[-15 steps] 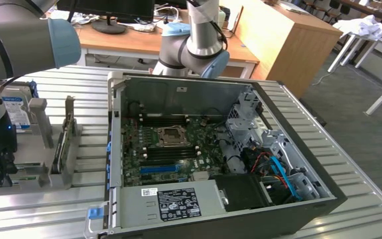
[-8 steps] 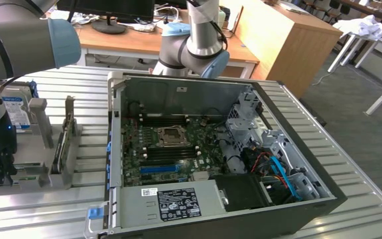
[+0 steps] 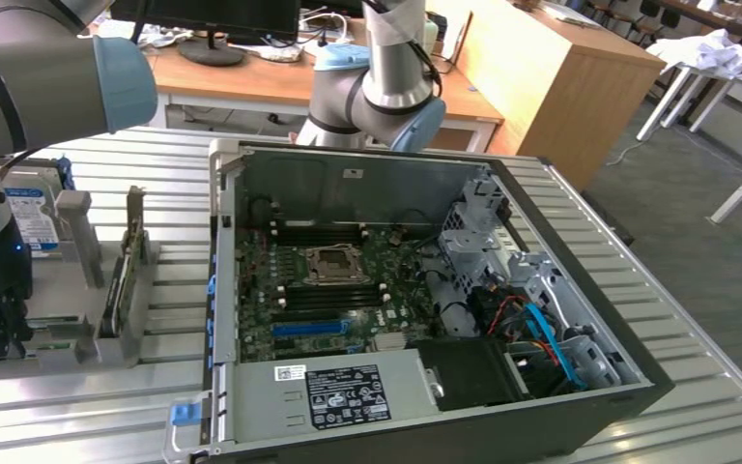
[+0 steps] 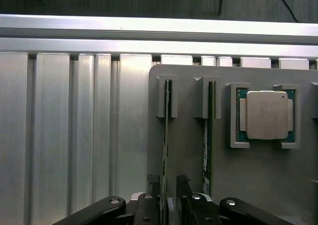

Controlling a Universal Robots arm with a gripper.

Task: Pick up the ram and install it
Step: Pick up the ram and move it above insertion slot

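The ram point(image 4: 166, 135) is a thin green stick standing on edge in a slot of a grey holder point(image 4: 189, 150). My gripper point(image 4: 168, 185) is right over its near end, partly closed. One fingertip point(image 4: 155, 185) stands on each side of the stick, with a small gap still showing on one side. A second stick of the same kind point(image 4: 208, 130) stands in the neighbouring slot. In the exterior view the holder point(image 3: 100, 338) sits at the left of the open computer case point(image 3: 603, 319), whose motherboard point(image 3: 332, 290) lies face up.
A silver processor chip point(image 4: 266, 114) rests in a corner-bracketed pocket of the holder beside the sticks. A hard drive with a blue-white label point(image 3: 30, 217) stands at the exterior view's left. The arm's grey body point(image 3: 36, 87) looms over that side. The table is ribbed aluminium point(image 4: 74, 135).
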